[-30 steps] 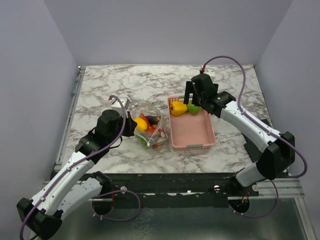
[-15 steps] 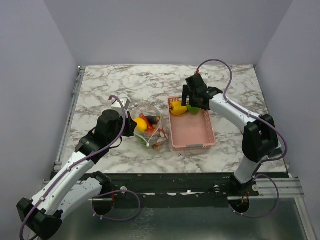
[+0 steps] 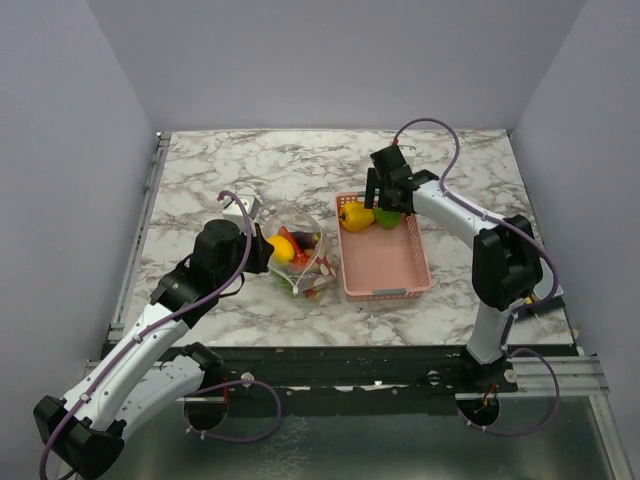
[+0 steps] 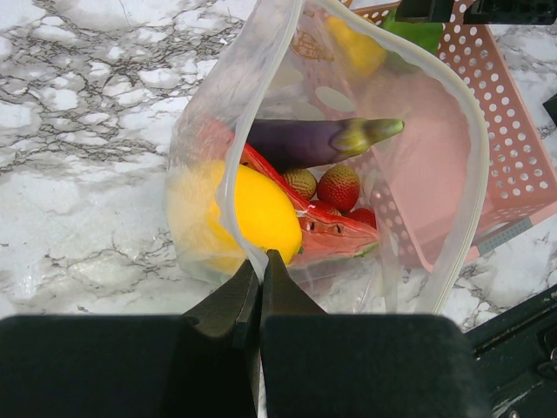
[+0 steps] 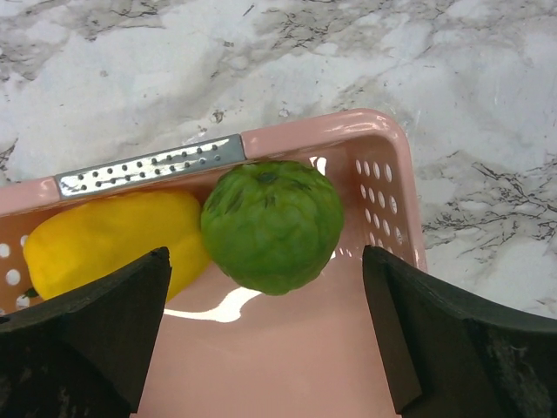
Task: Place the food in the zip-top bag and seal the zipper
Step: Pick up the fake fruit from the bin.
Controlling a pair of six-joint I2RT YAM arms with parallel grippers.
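The clear zip-top bag lies open left of the pink basket. In the left wrist view the bag holds a yellow lemon, a purple eggplant, red berries and a red slice. My left gripper is shut on the bag's mouth edge, the whitish zipper strip. My right gripper is open above the basket's far end, its jaws either side of a round green fruit, with a yellow fruit beside it. Both fruits show in the top view.
The pink slotted basket stands between the arms on the marble table. Its far rim has a grey perforated strip. A metal rail runs along the table's left edge.
My right gripper has shifted a little left and back over the basket's far end, its forearm swinging in. The left gripper and the bag have not moved.
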